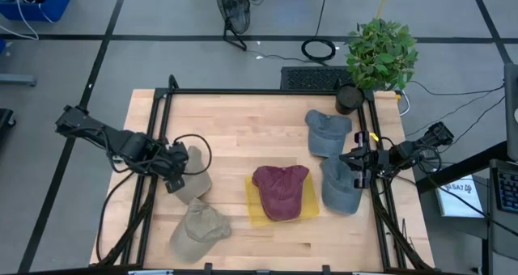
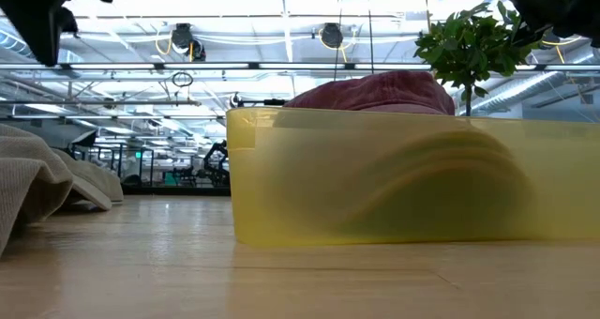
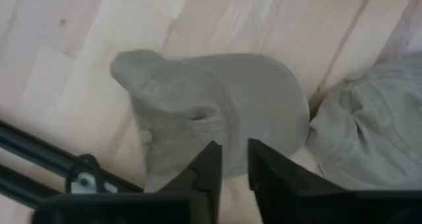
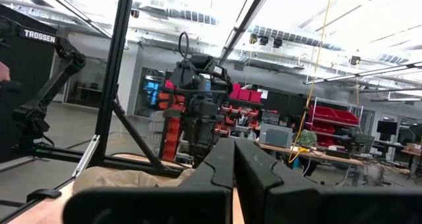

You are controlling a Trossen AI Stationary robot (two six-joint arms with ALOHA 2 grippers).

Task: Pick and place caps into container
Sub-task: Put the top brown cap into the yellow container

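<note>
a khaki cap at nine o'clock on the table is hovered over by the left gripper, jaws slightly parted and nothing grasped, seemingly for a pick, while a maroon cap lies in the yellow container and the clenched right gripper is parked at three o'clock.

maroon cap in yellow tray; other caps outside.

- The left arm reaches in from the counter's left edge, bent at the elbow, wrist angled downward.
- The left pincer hangs well above the left side, its fingers a narrow gap apart.
- The right arm waits at the right edge, its pincer pointing inward, fingers pressed together.
</note>
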